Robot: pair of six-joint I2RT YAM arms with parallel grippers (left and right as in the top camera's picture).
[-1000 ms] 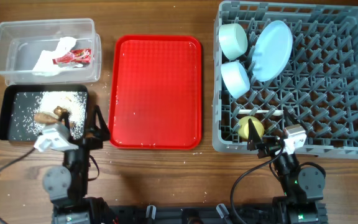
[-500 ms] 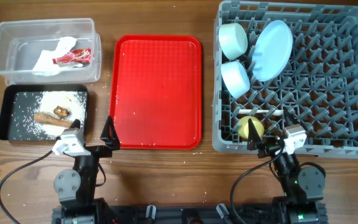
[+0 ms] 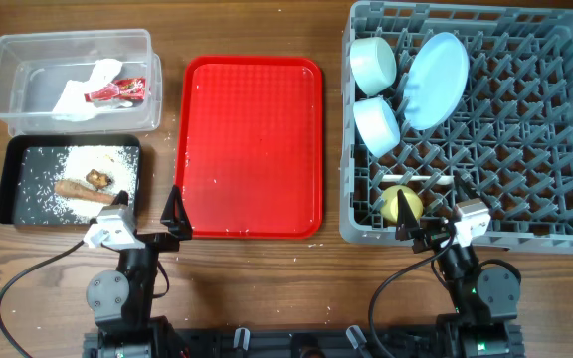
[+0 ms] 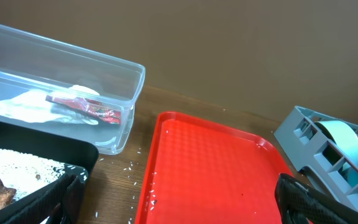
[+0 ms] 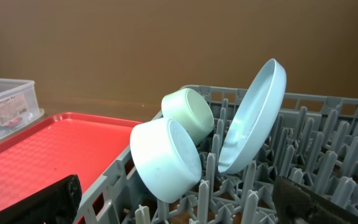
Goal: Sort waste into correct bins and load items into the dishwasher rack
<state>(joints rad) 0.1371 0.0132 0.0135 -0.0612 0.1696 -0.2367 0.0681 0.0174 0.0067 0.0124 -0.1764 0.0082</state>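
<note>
Overhead, both grippers stood wide and empty: left gripper [image 3: 150,211] at the red tray's [image 3: 252,139] near corner, right gripper [image 3: 434,217] well above the yellow cup [image 3: 401,204] in the dishwasher rack [image 3: 565,239]. The napkin [image 3: 76,97] and wrapper [image 3: 117,90] lay in the clear tub [image 3: 8,50], rice [image 3: 93,157] in the black tray [image 3: 1,184]. A level swing there would have passed above the cup.

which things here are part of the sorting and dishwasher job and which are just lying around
Part of the job: napkin, red wrapper, rice, brown lump, brown stick, clear tub, black tray, blue plate, far bowl, near bowl, yellow cup, white spoon, grey rack.

Just lying about: red tray, wooden table.
</note>
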